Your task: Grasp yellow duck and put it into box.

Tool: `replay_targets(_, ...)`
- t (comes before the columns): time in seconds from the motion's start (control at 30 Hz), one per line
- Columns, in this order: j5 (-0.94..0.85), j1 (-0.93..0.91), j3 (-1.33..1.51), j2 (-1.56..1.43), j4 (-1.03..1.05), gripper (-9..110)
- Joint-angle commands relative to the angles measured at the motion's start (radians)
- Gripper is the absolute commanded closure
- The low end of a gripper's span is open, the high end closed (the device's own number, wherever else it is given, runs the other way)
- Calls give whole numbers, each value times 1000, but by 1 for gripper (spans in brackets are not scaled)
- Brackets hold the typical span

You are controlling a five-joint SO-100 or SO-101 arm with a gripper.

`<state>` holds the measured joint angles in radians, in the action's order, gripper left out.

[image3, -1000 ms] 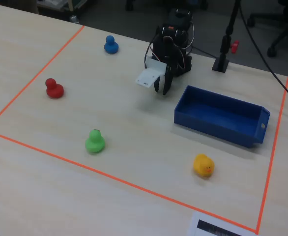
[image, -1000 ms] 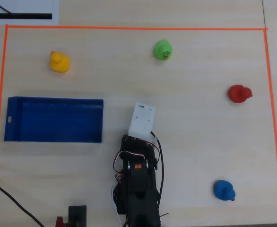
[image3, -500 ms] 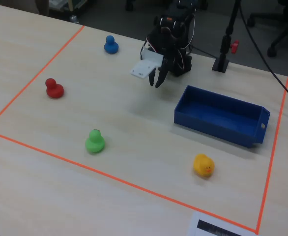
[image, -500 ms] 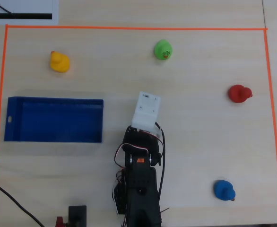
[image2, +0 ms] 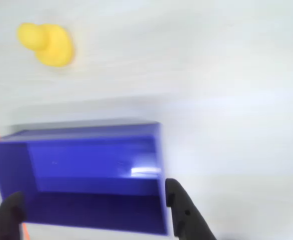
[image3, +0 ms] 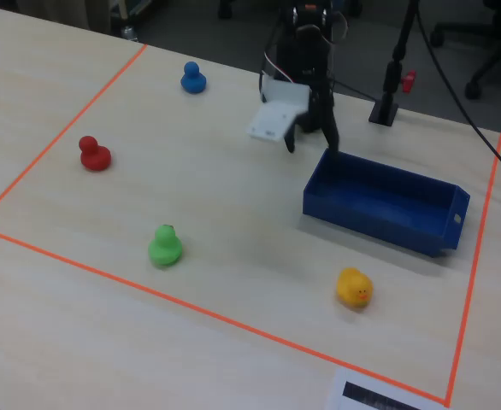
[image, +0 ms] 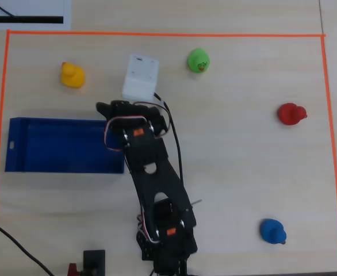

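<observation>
Near the top-left corner of the taped area in the overhead view, we see the yellow duck (image: 72,75) sitting on the bare table (image: 243,172), free and untouched. It is just above the box (image: 65,145) in that view, with a strip of table between them. In the fixed view the same duck (image3: 354,288) sits in front of the box (image3: 386,203), near the orange tape line (image3: 233,320).

Box is a shallow blue tray, nothing in it. White slot sits at its short end, left in the overhead view.

We see the claw (image2: 94,207) in the wrist view as two dark fingers (image2: 184,212) spread wide, straddling the near right end of the box (image2: 86,170). Nothing is between them, so it is open and holding nothing. The duck (image2: 46,44) shows top left in that view, beyond the box's far wall and well apart from the claw; the picture is blurred. In the overhead view the arm (image: 154,184) reaches up from the bottom edge, with its white wrist block (image: 140,76) to the right of the duck and above the box's right end.

Other ducks are scattered well away: green duck (image: 198,60) at top centre, red duck (image: 291,114) at right, blue duck (image: 272,231) at lower right, all in the overhead view.
</observation>
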<state>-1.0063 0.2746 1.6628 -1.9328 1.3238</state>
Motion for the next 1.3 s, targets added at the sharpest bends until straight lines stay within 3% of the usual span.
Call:
replay_targets(0.0,57,106,-324,331,-11,60)
replay_targets(0.2,114,189,-696,707,-20,59)
replay_targets(0.53,80,213,-999,1017,-28,59)
replay_targets(1.27,-193,192,-1022,1109,-222,62)
